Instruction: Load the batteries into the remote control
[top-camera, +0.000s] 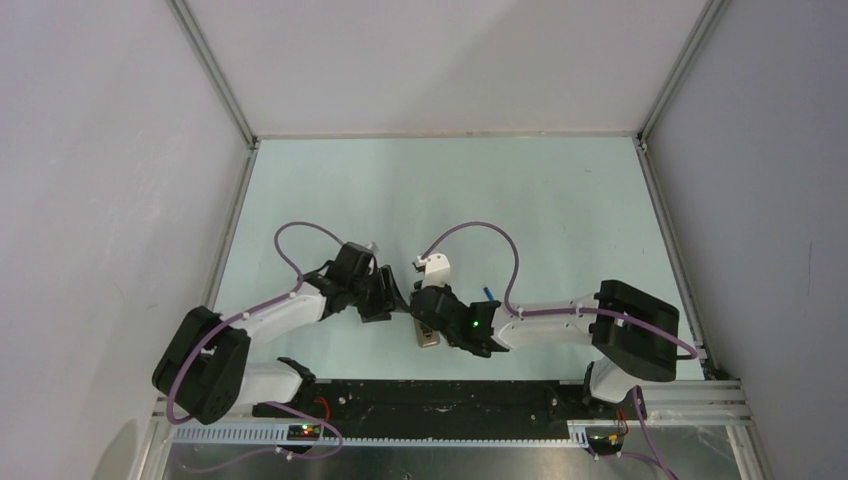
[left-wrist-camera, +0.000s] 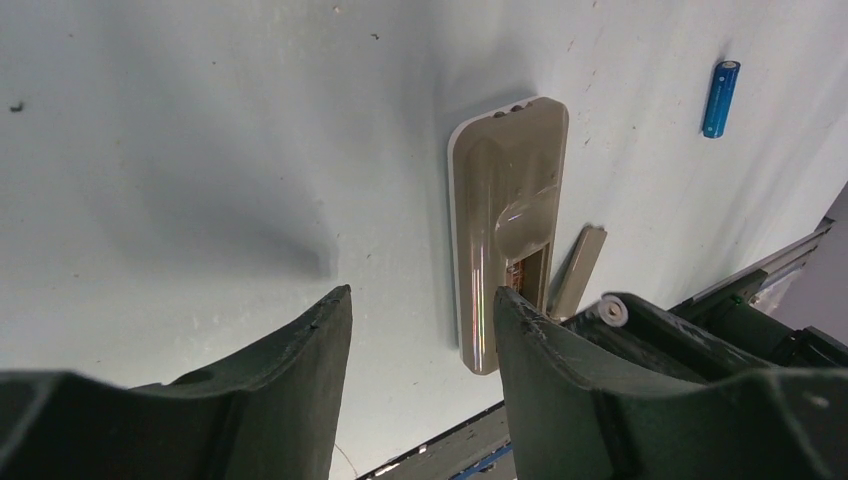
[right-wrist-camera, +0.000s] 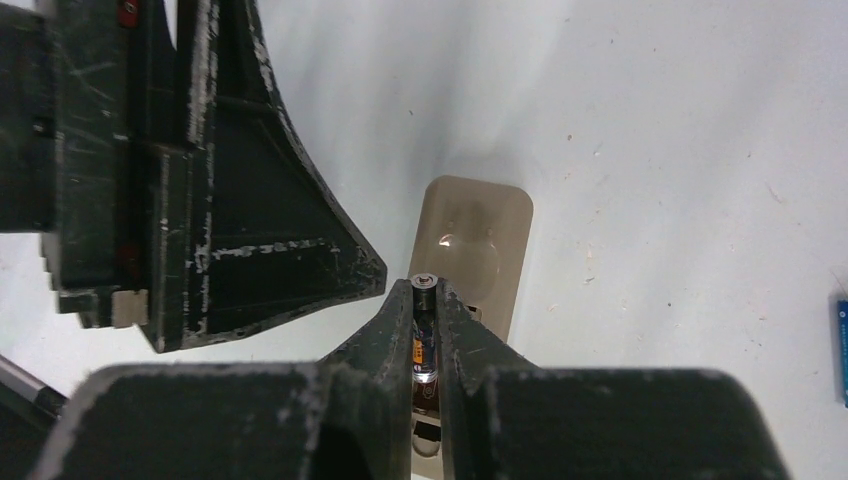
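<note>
The remote control (left-wrist-camera: 505, 220) lies back up on the table, its beige-grey back showing and its battery compartment (left-wrist-camera: 530, 275) open. It also shows in the right wrist view (right-wrist-camera: 478, 235) and partly in the top view (top-camera: 428, 337). My right gripper (right-wrist-camera: 425, 290) is shut on the dark battery (right-wrist-camera: 423, 325) and holds it just above the open compartment. The blue battery (left-wrist-camera: 720, 98) lies on the table apart from the remote, also seen in the top view (top-camera: 488, 293). My left gripper (left-wrist-camera: 422, 300) is open and empty, close beside the remote's left side.
The small flat beige-grey cover piece (left-wrist-camera: 578, 270) lies next to the remote by the compartment. The two grippers (top-camera: 385, 298) (top-camera: 428, 312) are very close together near the table's front edge, by the black rail (top-camera: 450, 395).
</note>
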